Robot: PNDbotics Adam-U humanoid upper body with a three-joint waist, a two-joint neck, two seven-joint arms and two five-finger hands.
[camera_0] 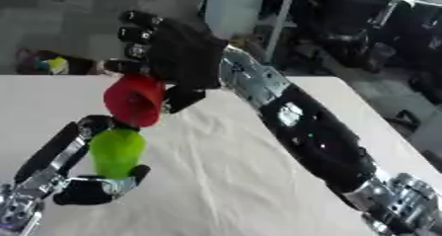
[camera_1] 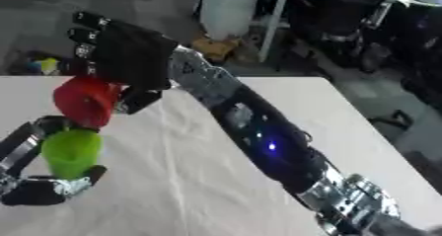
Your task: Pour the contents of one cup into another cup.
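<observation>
My right hand (camera_0: 177, 52) is shut on a red cup (camera_0: 134, 99), which is tipped over on its side with its mouth facing down-left. Directly under it stands a green cup (camera_0: 117, 152), held upright by my left hand (camera_0: 91, 188), whose fingers and thumb curl round the cup's lower part. The red cup's rim hangs just above the green cup's mouth, close to touching it. Nothing can be made out falling between the cups. The right arm crosses the view from the lower right corner.
The white table (camera_0: 224, 180) spreads under both arms, its far edge (camera_0: 52, 76) behind the hands. Beyond it lie a dark floor, a white post (camera_0: 280, 27) and dark equipment at the top right. A small colourful heap (camera_0: 43, 62) sits past the left far edge.
</observation>
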